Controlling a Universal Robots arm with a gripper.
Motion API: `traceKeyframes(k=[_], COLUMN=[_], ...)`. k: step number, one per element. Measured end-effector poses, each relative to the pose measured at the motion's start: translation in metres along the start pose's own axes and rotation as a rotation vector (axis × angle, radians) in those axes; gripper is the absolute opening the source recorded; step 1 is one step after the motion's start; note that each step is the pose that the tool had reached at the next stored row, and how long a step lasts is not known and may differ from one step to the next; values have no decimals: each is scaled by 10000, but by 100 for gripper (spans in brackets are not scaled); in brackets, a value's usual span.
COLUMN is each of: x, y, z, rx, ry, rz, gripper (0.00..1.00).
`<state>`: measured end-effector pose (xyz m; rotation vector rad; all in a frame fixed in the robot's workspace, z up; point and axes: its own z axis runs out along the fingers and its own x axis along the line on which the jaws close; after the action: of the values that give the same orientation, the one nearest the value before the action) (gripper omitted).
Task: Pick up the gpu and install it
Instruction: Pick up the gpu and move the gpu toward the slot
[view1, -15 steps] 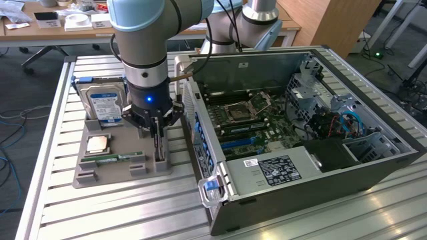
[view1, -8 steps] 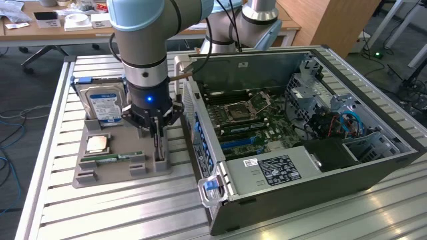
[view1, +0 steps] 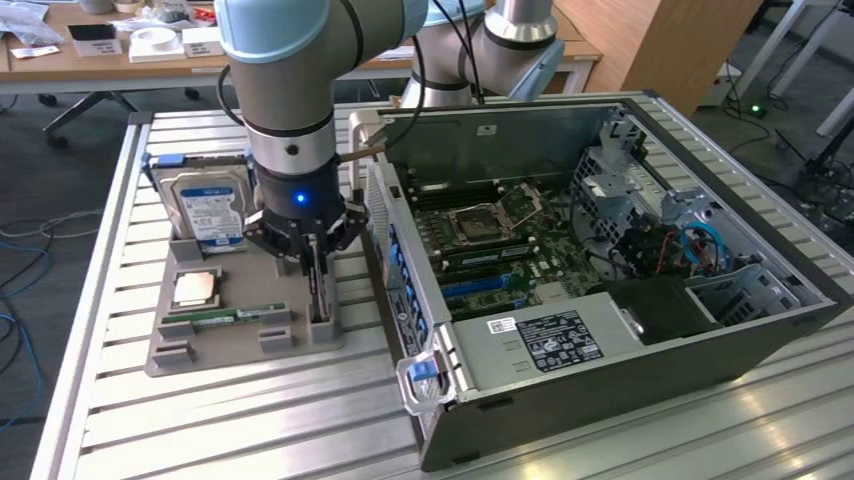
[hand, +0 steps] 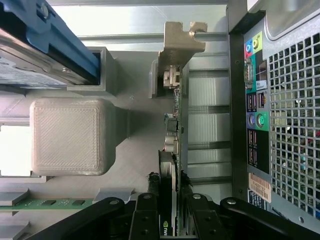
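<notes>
A narrow green RAM stick (view1: 227, 316) lies at the near end of the grey printed plastic tray (view1: 200, 355). Farther back, on the tray's side nearest the open black computer case (view1: 534, 390), the thin green, dark-faced gpu (view1: 318, 292) (hand: 172, 150) stands on edge. The black gripper (view1: 315, 262) (hand: 169, 200) is clamped on its two faces. A silver, blue-labelled hard drive (view1: 207, 210) stands at the tray's far end.

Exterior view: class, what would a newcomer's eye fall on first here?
The big grey robot arm dominates the exterior view's left, its claw gripping the gpu, which stands on edge in a grey holder tray. To that view's right lies an open computer case, motherboard bare.
</notes>
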<state>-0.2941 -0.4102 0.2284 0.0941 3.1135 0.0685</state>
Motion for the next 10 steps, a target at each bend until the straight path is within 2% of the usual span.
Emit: traceKeyframes(k=[5, 10], x=[-1, -4], y=[2, 7], z=[-32, -147], rx=[0, -1], ry=[0, -1], rz=[0, 0], gripper=[26, 26])
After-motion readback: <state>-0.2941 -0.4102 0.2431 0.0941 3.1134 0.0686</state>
